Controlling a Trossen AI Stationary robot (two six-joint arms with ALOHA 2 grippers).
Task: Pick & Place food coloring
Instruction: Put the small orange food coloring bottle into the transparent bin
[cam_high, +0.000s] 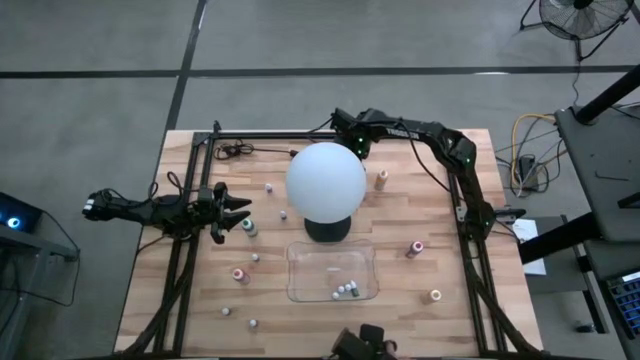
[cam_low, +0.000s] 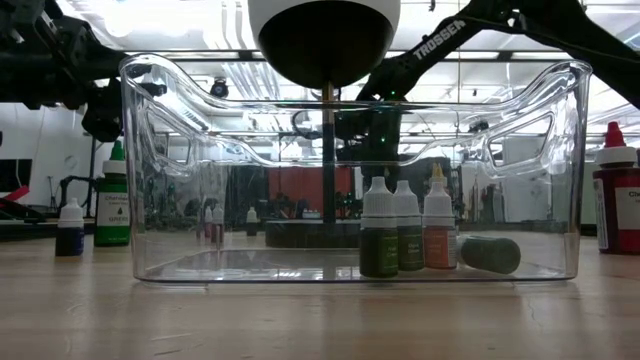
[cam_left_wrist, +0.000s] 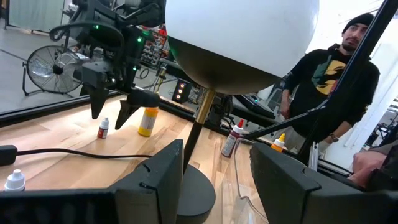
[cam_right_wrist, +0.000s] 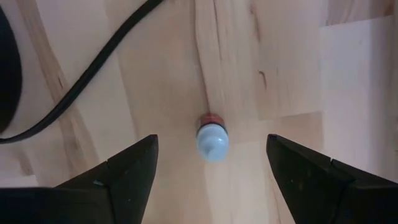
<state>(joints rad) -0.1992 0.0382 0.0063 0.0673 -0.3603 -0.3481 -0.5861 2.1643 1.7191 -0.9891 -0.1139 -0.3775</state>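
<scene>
From above, my clear tray (cam_high: 296, 270) sits near the front edge of the surface with a few bottles (cam_high: 346, 291) already dropped in its front right corner. Most food coloring is not yet placed: loose bottles dot the surface, such as a pink one (cam_high: 239, 274) towards the left, one (cam_high: 413, 248) right of the tray and one (cam_high: 435, 295) near the front right. My left pincer (cam_high: 234, 212) hangs released by a teal bottle (cam_high: 249, 228). My right pincer (cam_high: 357, 146) reaches along the back edge behind the white globe (cam_high: 325, 181).

At surface level, three bottles (cam_low: 405, 231) stand upright inside the tray and one (cam_low: 490, 253) lies on its side.

My left wrist looks past spread fingers (cam_left_wrist: 155, 177) toward the globe's stand (cam_left_wrist: 198, 127).

My right wrist shows spread fingers (cam_right_wrist: 127, 165) straddling a white-capped bottle (cam_right_wrist: 212, 139), not touching it. I judge the job roughly a third done.
</scene>
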